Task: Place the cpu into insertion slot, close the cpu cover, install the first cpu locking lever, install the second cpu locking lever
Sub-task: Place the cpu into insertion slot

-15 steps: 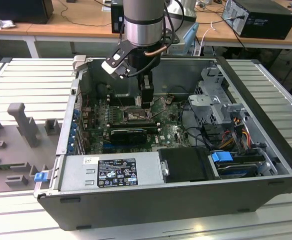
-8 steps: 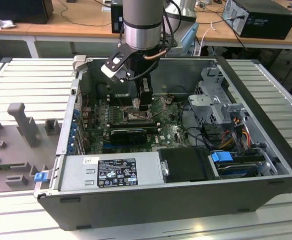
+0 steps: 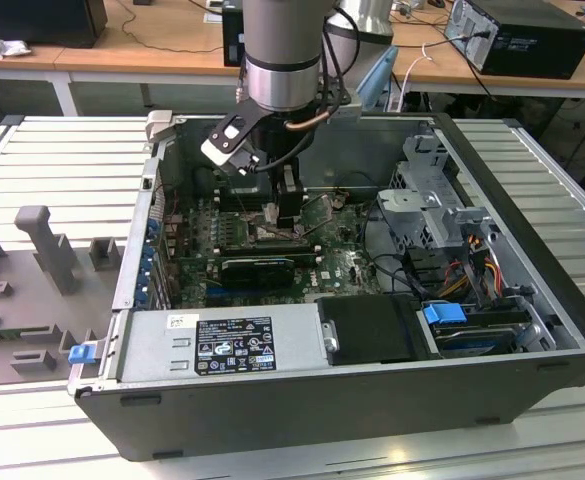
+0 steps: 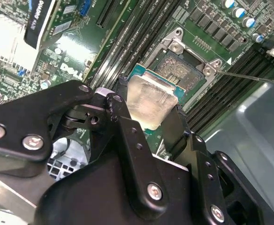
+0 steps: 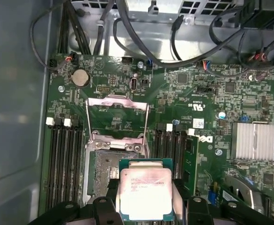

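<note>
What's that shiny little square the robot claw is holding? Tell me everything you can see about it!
That is the cpu, a thin square chip. Its top is a pale silvery metal plate, a bit smudged, on a green board that peeks out round the edges. The gripper pinches it between two black fingers, one on each side. It hangs face up over the dark insertion slot, whose cpu cover stands open.

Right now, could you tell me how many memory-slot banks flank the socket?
2: one bank on one side of the insertion slot, the other opposite; others may be hidden.
</note>
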